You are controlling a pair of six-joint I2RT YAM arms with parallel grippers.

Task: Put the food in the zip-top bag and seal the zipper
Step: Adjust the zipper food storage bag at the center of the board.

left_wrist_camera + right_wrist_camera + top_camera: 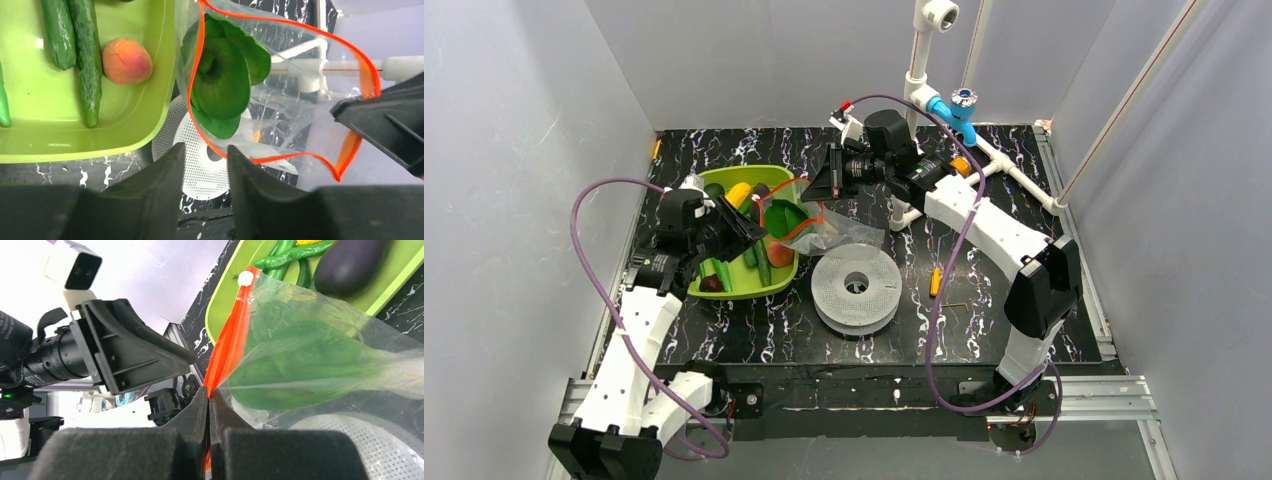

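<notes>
1 leafy stalk [220, 80] inside bag [300, 95], mouth gaping, 2 cucumbers [87, 60], 1 peach [127, 61] in tray [135, 130], right gripper [207, 395] pinching zipper [227, 340], left gripper [204, 147] part-spread

The left arm [639, 330] is standing bent at the frame's left-centre, the left gripper [203, 151] holding its fingers slightly apart. The right arm [984, 225] is angling toward upper centre, the right gripper [208, 392] pinching the zipper [227, 347] tight.
</notes>
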